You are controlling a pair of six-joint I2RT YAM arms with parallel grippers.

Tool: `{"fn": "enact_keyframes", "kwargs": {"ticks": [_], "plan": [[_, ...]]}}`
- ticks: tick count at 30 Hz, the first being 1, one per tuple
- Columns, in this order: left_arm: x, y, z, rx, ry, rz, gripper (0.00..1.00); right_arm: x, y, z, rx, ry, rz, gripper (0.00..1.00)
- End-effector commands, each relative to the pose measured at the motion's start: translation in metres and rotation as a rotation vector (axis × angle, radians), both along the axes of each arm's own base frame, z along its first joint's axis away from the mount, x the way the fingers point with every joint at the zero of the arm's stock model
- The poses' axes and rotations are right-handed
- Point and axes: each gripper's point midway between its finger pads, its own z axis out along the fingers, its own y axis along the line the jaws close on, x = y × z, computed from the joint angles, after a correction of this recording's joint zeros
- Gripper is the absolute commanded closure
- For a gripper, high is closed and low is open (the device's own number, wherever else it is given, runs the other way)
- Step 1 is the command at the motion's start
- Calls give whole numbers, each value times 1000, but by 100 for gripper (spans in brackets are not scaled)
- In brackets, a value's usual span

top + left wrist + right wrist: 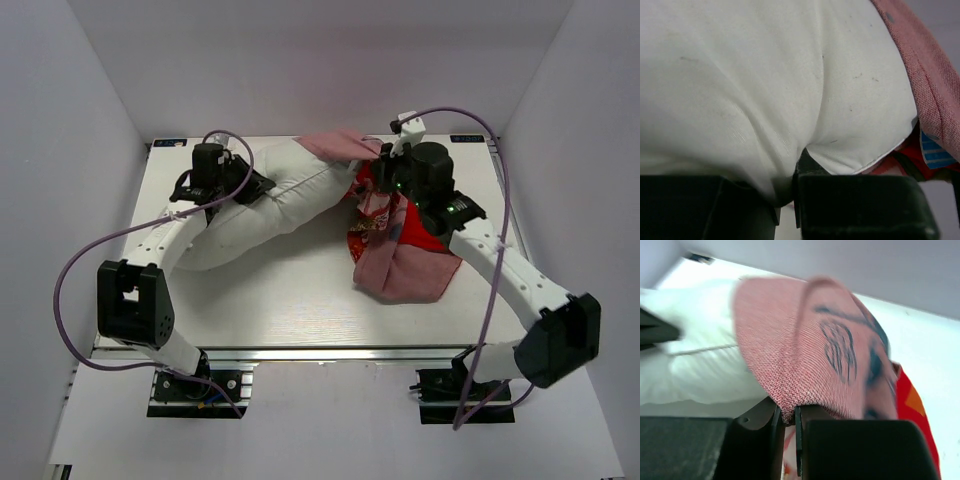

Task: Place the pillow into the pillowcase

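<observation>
The white pillow (262, 205) lies slantwise across the left and middle of the table, its far right corner under a fold of the pillowcase (405, 262). The pillowcase is red-orange with faded pink reverse, heaped at the right. My left gripper (243, 187) is shut on a pinch of pillow (765, 100) fabric between its fingers (860, 200). My right gripper (383, 172) is shut on the pink edge of the pillowcase (810, 350), which drapes over the pillow (700, 365) corner.
The white table (290, 305) sits inside white walls on three sides. A small dark fitting (168, 143) marks the far left corner. Purple cables (75, 265) loop off both arms.
</observation>
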Motion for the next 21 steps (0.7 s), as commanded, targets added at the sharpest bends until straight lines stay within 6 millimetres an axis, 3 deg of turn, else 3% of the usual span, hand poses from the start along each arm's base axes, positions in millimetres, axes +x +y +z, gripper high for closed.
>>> {"fn": "enact_keyframes", "kwargs": {"ticks": [1,4,5,10,11,13,15,16,18,19,20,21], "plan": [[-4,-10,10,58,-11,-73,78,-19,12,89,154,-191,73,100],[-9,-32,23,57,-20,-149,78,-32,25,117,191,-217,132,100],[-11,-43,34,61,-45,-180,78,-39,34,120,197,-206,171,100],[-30,-74,55,60,-53,-291,78,-47,65,133,211,-159,267,100],[-38,-81,60,64,-65,-318,78,-51,70,146,224,-172,295,100],[-52,-83,73,59,-81,-340,78,-47,82,136,209,-118,316,100],[-68,-84,79,45,-74,-371,78,-47,91,144,224,-88,349,100],[-77,-82,92,38,-99,-374,78,-41,101,133,220,-49,360,100],[-86,-77,98,44,-105,-368,78,-35,108,134,233,-24,368,100],[-91,-74,108,43,-128,-362,78,-26,115,113,211,30,355,100],[-88,-68,109,71,-133,-329,77,-21,117,103,198,51,348,100],[-80,-58,110,106,-146,-282,76,-8,121,77,162,93,321,100]]}}
